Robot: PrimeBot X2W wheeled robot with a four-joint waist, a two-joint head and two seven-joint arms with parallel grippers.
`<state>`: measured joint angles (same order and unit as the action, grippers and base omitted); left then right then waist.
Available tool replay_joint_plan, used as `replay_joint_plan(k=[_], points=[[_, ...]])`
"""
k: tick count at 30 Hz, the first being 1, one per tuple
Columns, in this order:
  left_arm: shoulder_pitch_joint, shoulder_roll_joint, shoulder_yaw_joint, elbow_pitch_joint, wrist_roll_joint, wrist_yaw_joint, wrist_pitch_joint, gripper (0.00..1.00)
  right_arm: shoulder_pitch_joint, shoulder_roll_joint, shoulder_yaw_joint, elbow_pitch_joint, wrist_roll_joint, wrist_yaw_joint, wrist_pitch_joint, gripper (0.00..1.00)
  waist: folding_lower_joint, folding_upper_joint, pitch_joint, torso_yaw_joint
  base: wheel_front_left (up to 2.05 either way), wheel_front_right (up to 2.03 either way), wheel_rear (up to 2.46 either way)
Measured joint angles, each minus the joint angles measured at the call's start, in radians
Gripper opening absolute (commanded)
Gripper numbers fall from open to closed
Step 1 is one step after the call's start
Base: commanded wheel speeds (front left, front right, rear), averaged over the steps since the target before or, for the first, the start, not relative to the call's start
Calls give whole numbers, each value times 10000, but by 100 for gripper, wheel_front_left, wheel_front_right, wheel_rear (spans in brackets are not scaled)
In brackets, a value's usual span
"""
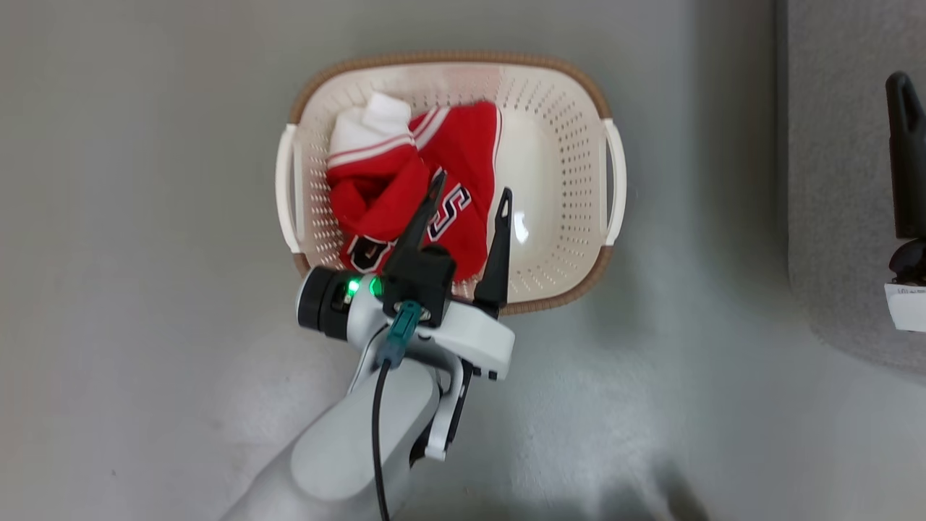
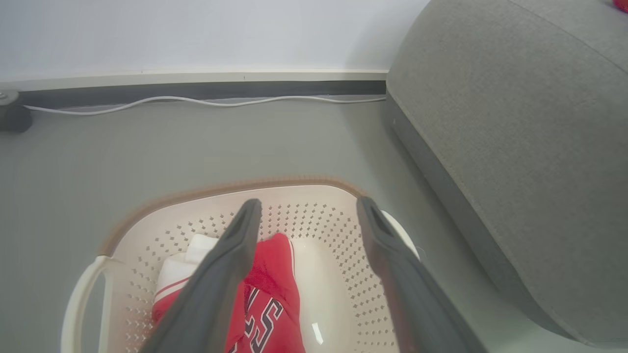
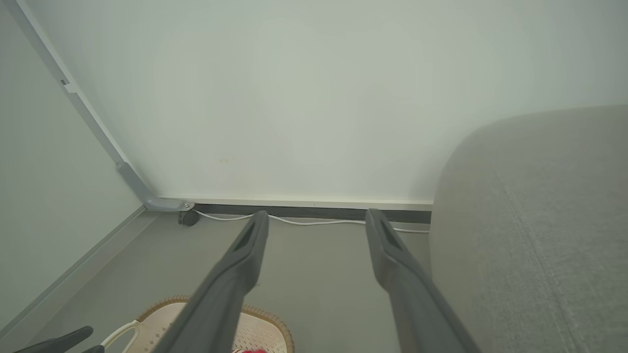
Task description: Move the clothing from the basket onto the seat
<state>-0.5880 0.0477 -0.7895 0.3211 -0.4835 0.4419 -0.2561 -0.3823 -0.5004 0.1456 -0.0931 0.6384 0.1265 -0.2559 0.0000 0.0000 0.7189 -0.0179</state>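
The cream basket (image 1: 448,58) with a brown rim stands on the grey floor. Red clothing (image 1: 376,192) with white trim and black-and-white lettering lies bunched in its left half. My left gripper (image 1: 472,184) hovers open over the basket's near side. One finger is above the lettered garment, the other above bare basket floor. In the left wrist view the open gripper (image 2: 309,203) frames the clothing (image 2: 274,284) inside the basket (image 2: 235,186). The grey seat (image 1: 832,181) lies to the right. My right gripper (image 3: 318,215) is open and empty beside the seat (image 3: 539,220).
A white cable (image 2: 196,100) runs along the dark baseboard at the wall. A small dark round object (image 2: 12,117) sits at the far left by the wall. A metal frame (image 3: 98,137) rises in the corner. Open floor separates basket and seat (image 2: 515,122).
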Motion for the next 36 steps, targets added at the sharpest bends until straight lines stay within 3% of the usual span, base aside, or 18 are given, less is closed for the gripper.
replay_joint_plan(k=[13, 26, 36], points=[[-2437, -19, -984, 2529, -1060, 86, -6, 100, -639, -280, 351, -849, 63, 0, 0, 100, 1, 0, 1869, -343, 0, 0, 0], [-4064, -25, -2301, 5407, -3083, 1108, -6, 100, -842, -267, 917, -1216, 48, 0, 0, 100, 0, 0, 2551, -717, 0, 0, 0], [-4929, -13, -3777, 6690, -4451, 1486, 623, 100, -1022, -136, 972, -1239, 63, 0, 0, 100, 0, 0, 2772, -1083, 0, 0, 0]])
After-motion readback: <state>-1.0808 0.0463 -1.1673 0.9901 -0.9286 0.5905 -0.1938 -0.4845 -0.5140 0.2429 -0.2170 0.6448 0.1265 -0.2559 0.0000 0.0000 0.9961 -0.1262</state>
